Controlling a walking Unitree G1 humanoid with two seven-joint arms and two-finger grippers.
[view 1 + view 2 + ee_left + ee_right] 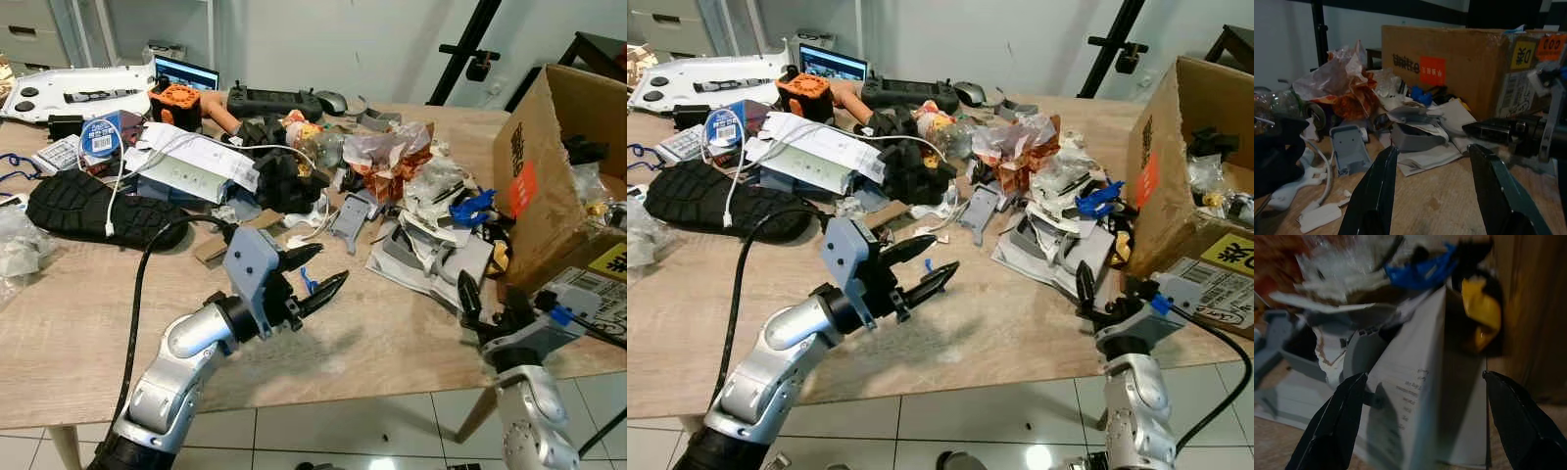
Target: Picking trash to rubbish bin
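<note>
Right gripper [470,305] first: it sits at the near right edge of the table, fingers spread wide with nothing between them, and in the right wrist view the gap between the two black fingers frames a folded white paper [1420,396] dead ahead. The left gripper [315,276] hovers over bare wood near the table's middle, its jaws wide too, empty, pointing rightward toward the same heap. Now the big pieces: the wooden table [78,333] runs across the scene, and the cardboard box [549,166] stands on its right end, just beyond the right gripper, open and already holding scraps; no proper bin is in sight, so I judge this box to be the drop point. Between the two arms sprawls the trash pile [431,230]: white paper and grey plastic trays lying flat, touching the box's near corner. Behind that sits a crumpled orange-and-clear wrapper [392,157], and on top a small blue plastic piece [472,206]. Here is the hinge of it: the paper lies straight in front of the right gripper, its long fold running away from the fingers toward the pile, while the left gripper stands farther off with open table between. The right arm looks the nearer one, and a short forward reach should meet the paper's edge.
</note>
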